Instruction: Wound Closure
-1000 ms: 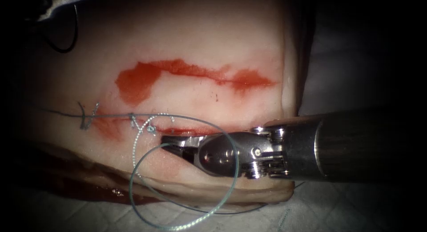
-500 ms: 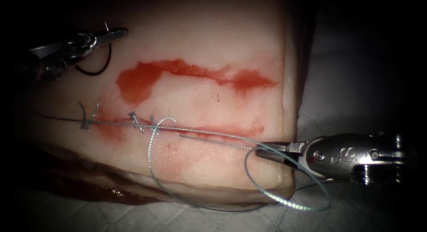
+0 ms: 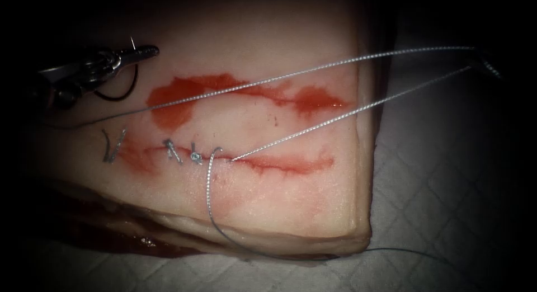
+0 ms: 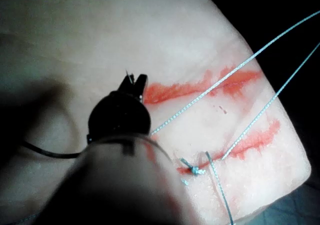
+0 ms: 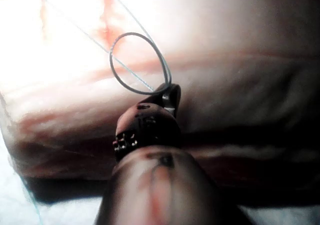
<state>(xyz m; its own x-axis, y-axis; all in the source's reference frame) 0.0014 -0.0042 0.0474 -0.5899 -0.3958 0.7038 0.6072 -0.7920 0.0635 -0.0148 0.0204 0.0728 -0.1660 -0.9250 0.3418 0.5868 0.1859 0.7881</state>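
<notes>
Beside the cut [image 3: 268,163], our left claw [image 3: 146,50] is gripping the needle [image 3: 120,85]; our right claw [image 5: 170,96] is clamping taut thread [image 3: 335,116], risking tearing tissue [image 3: 268,23].

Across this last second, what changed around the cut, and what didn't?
The right arm's needle driver, fingers shut on the thin grey thread, withdrew rightward and upward off the pale pork tissue; the loose loop drew into two taut strands. The left arm's needle driver came in holding the curved dark needle, clear of the tissue. Earlier stitches unchanged.

White quilted pad [image 3: 447,202] under block (diamond-stitched), lit unevenly.
</notes>
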